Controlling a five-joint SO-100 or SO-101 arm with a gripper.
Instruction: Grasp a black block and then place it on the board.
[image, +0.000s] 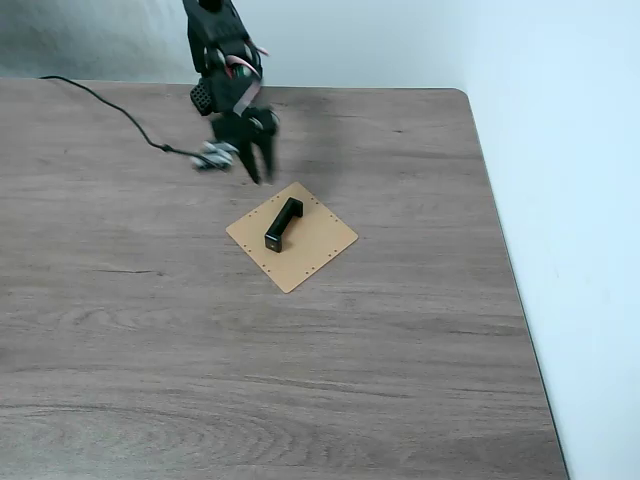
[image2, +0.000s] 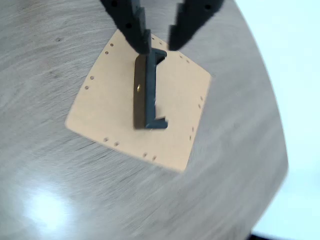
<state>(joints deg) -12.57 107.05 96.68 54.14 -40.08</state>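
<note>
The black block (image: 283, 223) lies flat on the tan board (image: 315, 248) near the table's middle, running diagonally across it. In the wrist view the block (image2: 148, 92) rests lengthwise on the board (image2: 105, 110), its raised ends pointing right. My gripper (image: 259, 168) hangs above and behind the board's far corner, open, with nothing between its fingers. Seen from the wrist, the gripper (image2: 159, 41) has its two dark fingers apart over the block's far end, lifted clear of it.
A black cable (image: 110, 108) runs across the table's back left to a small grey piece (image: 212, 155) beside the arm. The table's right edge (image: 505, 260) borders a pale wall.
</note>
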